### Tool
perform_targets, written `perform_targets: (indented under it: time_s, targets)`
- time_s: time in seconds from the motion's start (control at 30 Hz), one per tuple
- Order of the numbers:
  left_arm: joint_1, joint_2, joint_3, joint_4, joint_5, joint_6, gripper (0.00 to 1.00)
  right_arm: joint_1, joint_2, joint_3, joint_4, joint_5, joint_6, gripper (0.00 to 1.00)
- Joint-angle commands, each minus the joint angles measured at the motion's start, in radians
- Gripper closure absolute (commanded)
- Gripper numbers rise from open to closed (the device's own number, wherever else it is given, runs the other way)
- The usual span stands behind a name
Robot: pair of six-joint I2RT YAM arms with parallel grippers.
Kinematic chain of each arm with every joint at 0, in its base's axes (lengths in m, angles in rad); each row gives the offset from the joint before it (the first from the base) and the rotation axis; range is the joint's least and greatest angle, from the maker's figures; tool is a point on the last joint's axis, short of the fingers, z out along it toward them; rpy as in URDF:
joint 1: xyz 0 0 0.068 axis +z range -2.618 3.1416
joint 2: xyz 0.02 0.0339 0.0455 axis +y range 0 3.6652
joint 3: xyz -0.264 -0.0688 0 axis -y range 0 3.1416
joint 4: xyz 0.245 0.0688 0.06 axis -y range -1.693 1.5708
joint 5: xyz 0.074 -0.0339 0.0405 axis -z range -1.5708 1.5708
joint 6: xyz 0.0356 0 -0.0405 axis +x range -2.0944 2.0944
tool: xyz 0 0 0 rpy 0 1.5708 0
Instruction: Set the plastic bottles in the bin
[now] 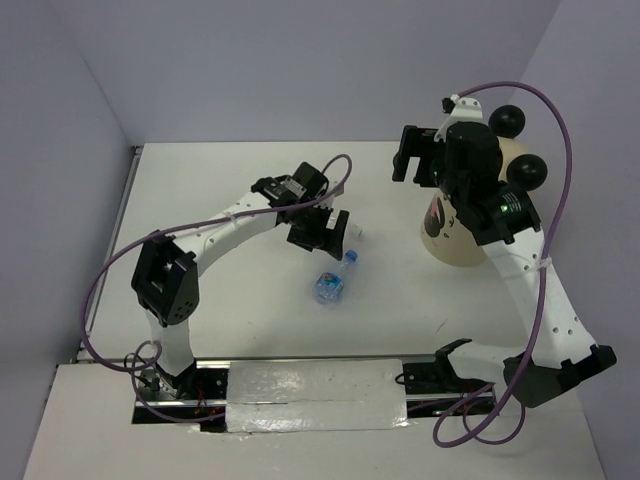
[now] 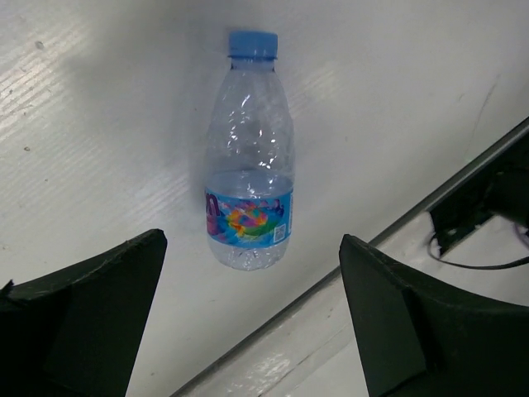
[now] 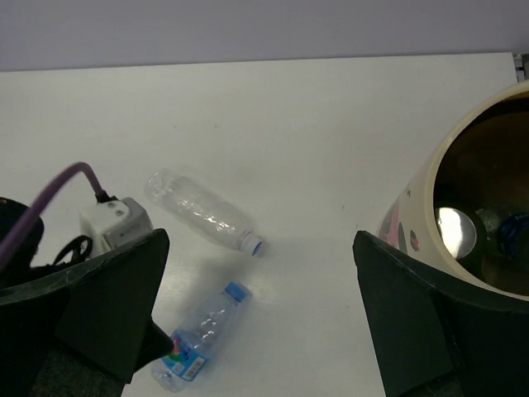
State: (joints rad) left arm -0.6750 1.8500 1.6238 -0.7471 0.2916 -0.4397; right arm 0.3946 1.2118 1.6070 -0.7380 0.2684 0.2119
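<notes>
The left claw (image 2: 250, 265) hung wide open and empty above a blue-capped bottle (image 2: 248, 157) lying on the table (image 2: 99, 124), its cap toward 1 o'clock in the top view. A capless bottle (image 3: 201, 212) lay nearby. The right claw (image 3: 258, 248), open and empty, hovered at the 10 o'clock side of the bin (image 3: 409, 207).

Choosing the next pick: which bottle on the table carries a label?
The blue-capped bottle, colourful label near its base; the other bottle is bare clear plastic.

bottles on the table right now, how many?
2. One labelled blue-capped bottle lies by the left fingers; one clear bottle lies beside it. More may sit in the bin, too dark to tell.
</notes>
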Motion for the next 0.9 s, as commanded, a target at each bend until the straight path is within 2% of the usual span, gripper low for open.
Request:
perform_targets:
  time_s: [0.0,0.17,0.3,0.47,0.87]
  targets:
    - [-0.072,0.018,-0.010,-0.046,-0.115,0.062,0.01,0.006,-0.034,-0.018,0.006,-0.028,0.026,0.00]
    - [-0.112,0.054,-0.050,-0.023,-0.199,0.053,0.01,0.006,-0.037,-0.028,0.015,-0.040,0.035,0.00]
    - [-0.144,0.107,-0.015,-0.038,-0.250,0.061,0.01,0.006,-0.037,-0.025,0.015,-0.046,0.035,0.00]
    - [-0.172,0.172,0.004,-0.029,-0.252,0.064,0.00,0.006,-0.043,-0.033,0.017,-0.047,0.035,0.00]
    - [-0.196,0.216,-0.010,0.000,-0.321,0.047,0.02,0.006,-0.054,-0.055,0.023,-0.052,0.041,0.00]
